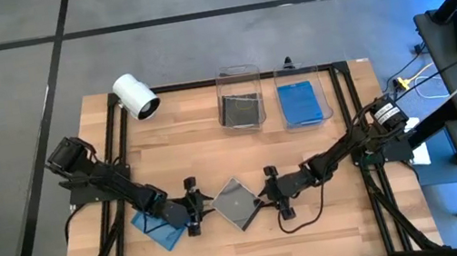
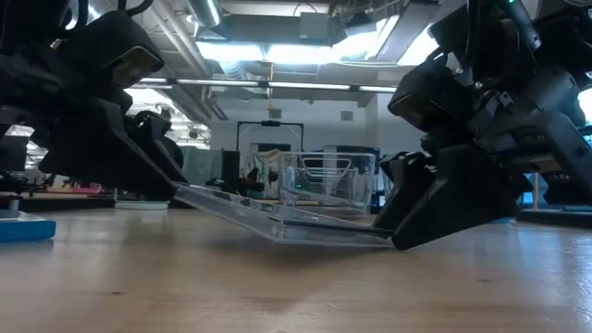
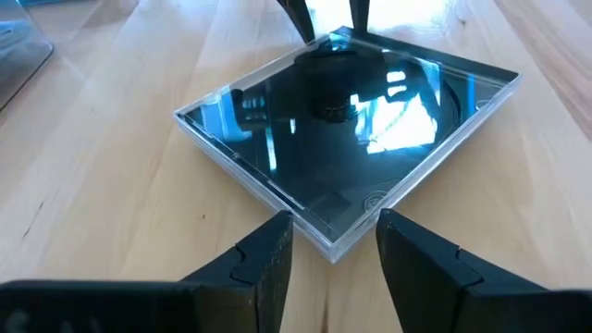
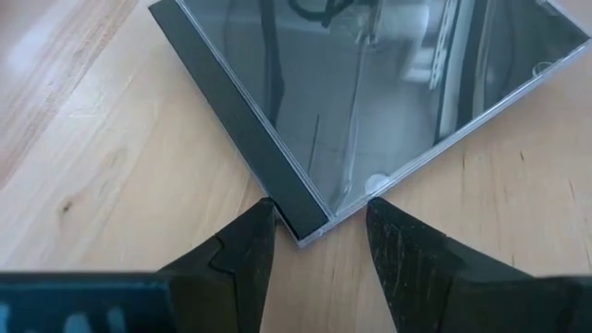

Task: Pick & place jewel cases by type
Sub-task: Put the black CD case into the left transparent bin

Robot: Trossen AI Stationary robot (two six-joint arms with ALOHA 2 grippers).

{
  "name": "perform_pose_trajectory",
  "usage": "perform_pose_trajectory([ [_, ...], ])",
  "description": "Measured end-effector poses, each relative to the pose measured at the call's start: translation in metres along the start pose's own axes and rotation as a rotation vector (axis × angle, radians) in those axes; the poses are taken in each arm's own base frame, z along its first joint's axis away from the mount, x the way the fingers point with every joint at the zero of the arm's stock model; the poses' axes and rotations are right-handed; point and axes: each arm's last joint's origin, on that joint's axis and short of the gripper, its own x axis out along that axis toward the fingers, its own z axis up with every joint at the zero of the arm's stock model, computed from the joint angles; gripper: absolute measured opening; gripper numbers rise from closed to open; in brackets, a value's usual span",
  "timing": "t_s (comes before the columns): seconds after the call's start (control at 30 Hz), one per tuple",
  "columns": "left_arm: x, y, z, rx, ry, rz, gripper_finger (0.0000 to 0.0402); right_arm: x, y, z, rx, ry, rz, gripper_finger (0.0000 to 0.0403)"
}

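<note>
Item: dark jewel case [image 1: 237, 203], thin, square, glossy clear lid over a black tray, lying diamond-wise on the plank-grained wooden table [image 1: 213, 149], in front of the two clear bins [image 1: 240, 99].

Left gripper [image 3: 333, 245] straddles one corner; right gripper [image 4: 314, 231] straddles the opposite corner, its fingers [image 4: 240, 254] beside the black spine. Whether either one pinches the case cannot be told.

Low view alone shows the case tilted, higher at the left gripper. High view shows a blue jewel case [image 1: 158, 231] under the left arm, and another [image 1: 302, 102] in the bin farther from the white cylindrical camera [image 1: 136, 96].
</note>
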Motion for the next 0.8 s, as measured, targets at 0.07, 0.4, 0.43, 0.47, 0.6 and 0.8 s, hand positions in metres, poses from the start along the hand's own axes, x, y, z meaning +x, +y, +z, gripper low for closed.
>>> perform_pose_trajectory([
  [0.07, 0.0, 0.0, 0.0002, -0.001, -0.001, 0.0, 0.015, 0.0001, 0.0001, -0.0001, 0.001, 0.003, 0.019, 0.0172],
  [0.4, -0.0002, -0.0009, 0.0043, 0.013, -0.042, 0.0, 0.0149, -0.0002, 0.0009, -0.0021, -0.003, 0.027, 0.03, 0.0172],
  [0.43, -0.0002, -0.0009, 0.0048, 0.02, -0.048, 0.004, 0.0149, -0.0003, 0.0009, -0.0021, -0.004, 0.026, 0.03, 0.0172],
  [0.47, -0.0003, -0.001, 0.005, 0.032, -0.051, 0.007, 0.0149, -0.0003, 0.0009, -0.0017, -0.003, 0.022, 0.031, 0.0172],
  [0.6, -0.0008, -0.0018, 0.0051, 0.115, -0.055, 0.013, 0.0151, -0.0003, 0.0011, -0.0014, -0.003, 0.019, 0.032, 0.0172],
  [0.8, -0.0046, -0.0071, 0.009, 0.322, -0.105, 0.06, 0.0152, -0.0003, 0.0013, -0.0011, -0.004, 0.016, 0.036, 0.0172],
])
